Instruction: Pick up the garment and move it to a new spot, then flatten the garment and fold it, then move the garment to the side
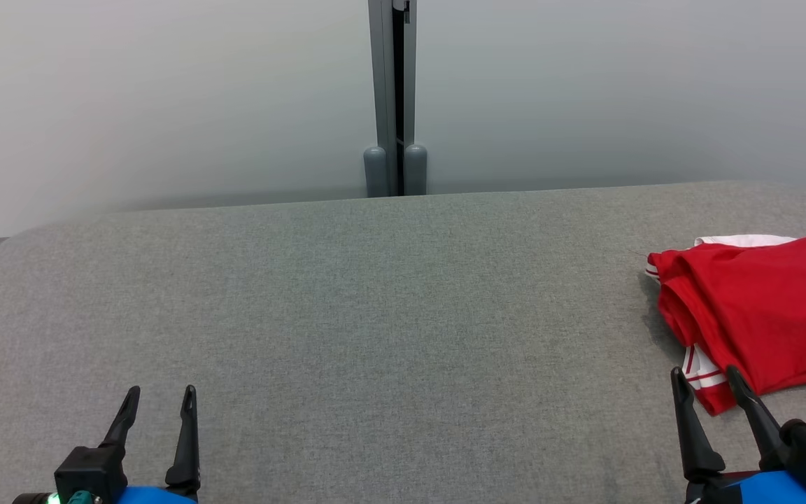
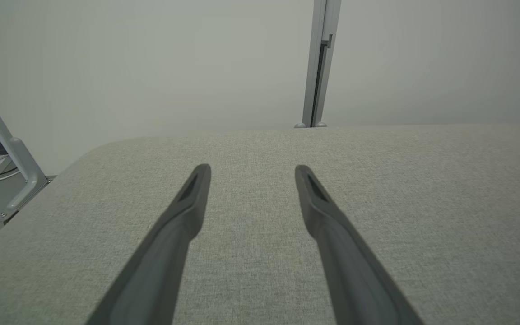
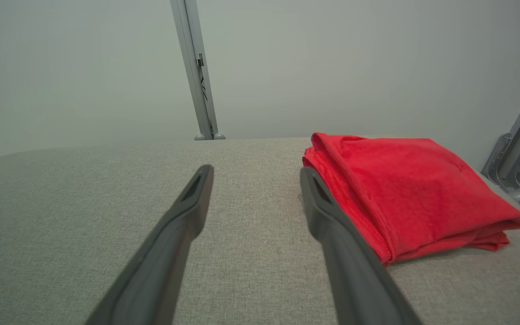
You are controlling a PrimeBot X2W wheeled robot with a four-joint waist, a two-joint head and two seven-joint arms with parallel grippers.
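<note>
The garment (image 1: pixel 760 308) is red with white trim and lies folded in a compact stack at the far right of the grey table (image 1: pixel 375 315). In the right wrist view the garment (image 3: pixel 404 189) sits just right of my right fingers. My right gripper (image 1: pixel 705 381) stands open at the lower right, its tips at the garment's near edge with nothing between them. Low at the left, my left gripper (image 1: pixel 160 395) is open and empty over bare table. The same open state appears for the left gripper (image 2: pixel 251 174) and the right gripper (image 3: pixel 256 174) in their wrist views.
A pale wall with a grey vertical post (image 1: pixel 394 98) runs behind the table. The table's rounded left corner (image 2: pixel 93 153) drops to floor with a metal frame leg (image 2: pixel 20 167) and cables. Metal frame parts (image 3: pixel 519 153) stand past the right edge.
</note>
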